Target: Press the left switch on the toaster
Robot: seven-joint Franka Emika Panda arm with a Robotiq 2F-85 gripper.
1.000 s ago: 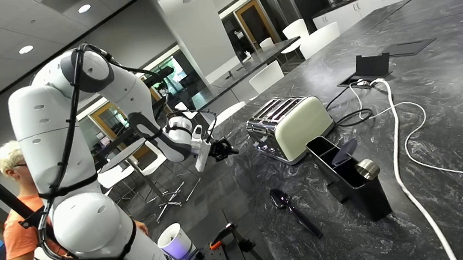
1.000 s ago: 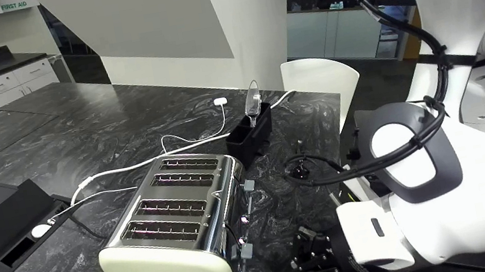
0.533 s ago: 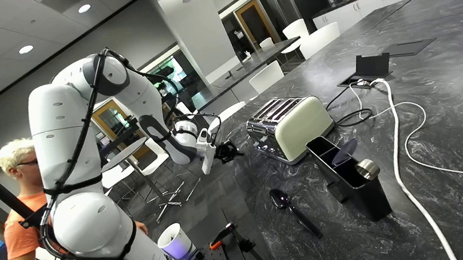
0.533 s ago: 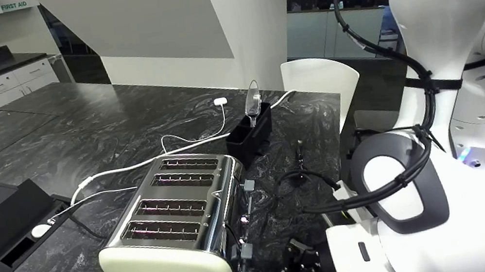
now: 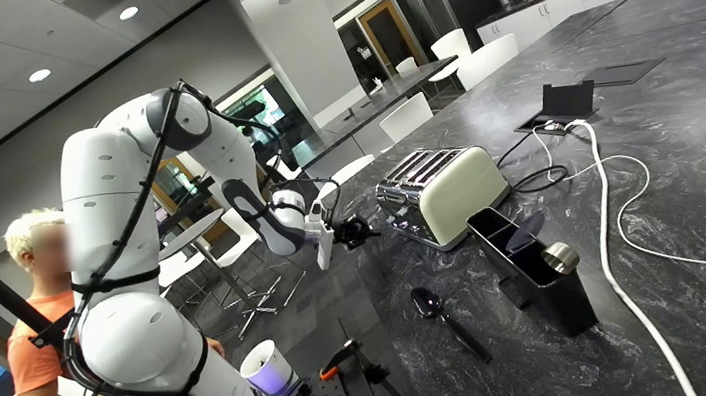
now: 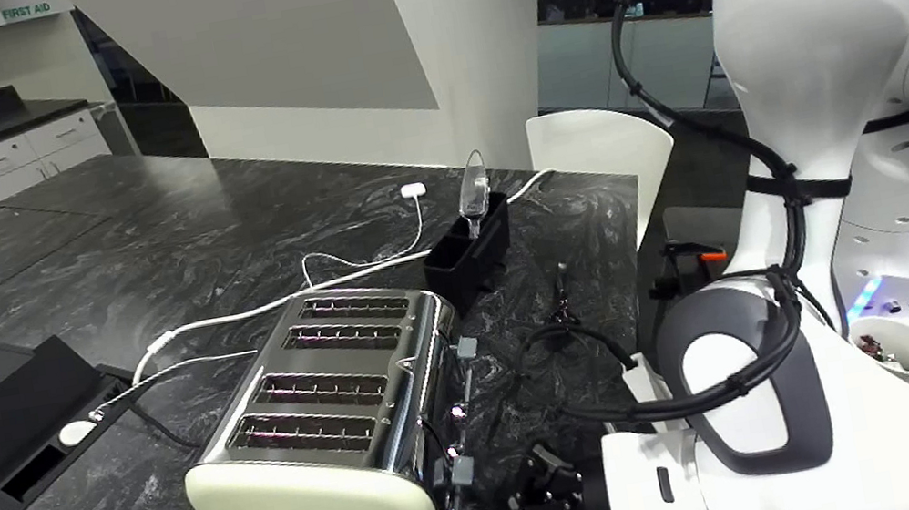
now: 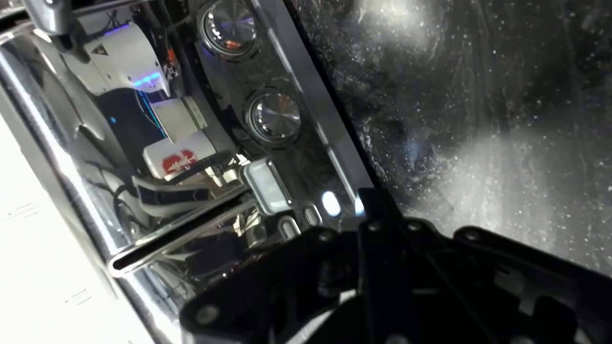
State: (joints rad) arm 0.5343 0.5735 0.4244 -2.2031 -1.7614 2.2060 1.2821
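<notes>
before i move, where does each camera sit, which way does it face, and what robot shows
Wrist view: on the wrist, facing the chrome front of the toaster past the gripper, the only robot part seen directly.
In an exterior view: picture tilted, facing the toaster from the end where the black holder stands; most of the arm shows at left.
In an exterior view: looking down at the slots from the toaster's opposite end; the arm shows at right, cropped.
Both exterior views share the toaster, black holder and gripper.
</notes>
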